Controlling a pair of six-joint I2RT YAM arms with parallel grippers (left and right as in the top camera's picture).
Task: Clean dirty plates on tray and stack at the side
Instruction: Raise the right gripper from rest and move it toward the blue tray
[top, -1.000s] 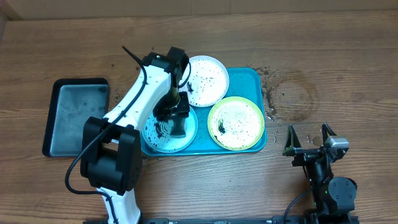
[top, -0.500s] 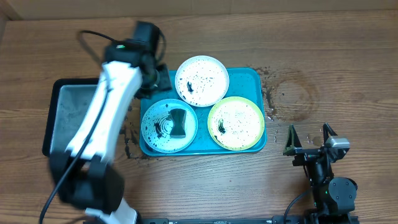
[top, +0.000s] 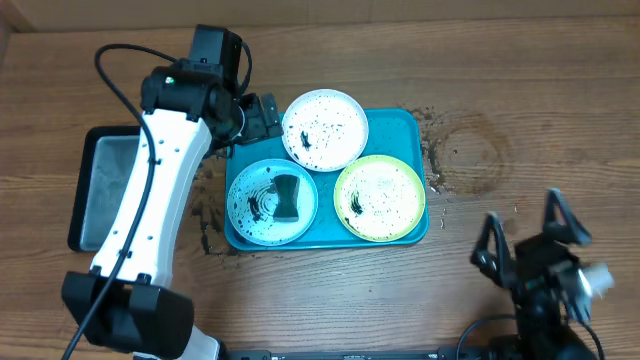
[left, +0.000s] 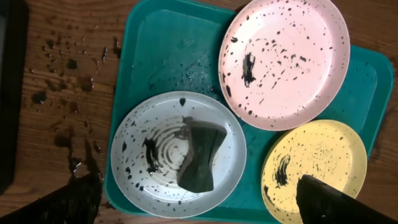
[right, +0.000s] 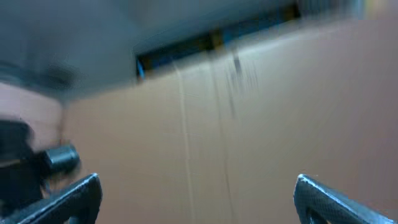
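Observation:
Three dirty plates lie on the teal tray (top: 414, 128): a white-rimmed plate (top: 324, 130) at the back, a teal-rimmed plate (top: 250, 205) front left, a lime-rimmed plate (top: 379, 198) front right. A dark sponge (top: 287, 197) rests on the teal-rimmed plate. My left gripper (top: 256, 116) hangs open and empty above the tray's back left corner. Its wrist view looks down on the tray (left: 161, 43), the sponge (left: 200, 152) and all three plates, the gripper (left: 199, 211) well above them. My right gripper (top: 528, 240) stands open near the table's front right, holding nothing, apart from the tray.
A black-rimmed grey tray (top: 92, 190) lies left of the teal tray, partly under my left arm. Dark specks dot the wood at the tray's left (top: 205, 215) and right (top: 436, 160) sides. The right wrist view is blurred and shows mostly a tan wall (right: 249, 112).
My left gripper let go of the sponge on the teal-rimmed plate, opened wide and rose back to the left. The right arm shifted and turned at the front right.

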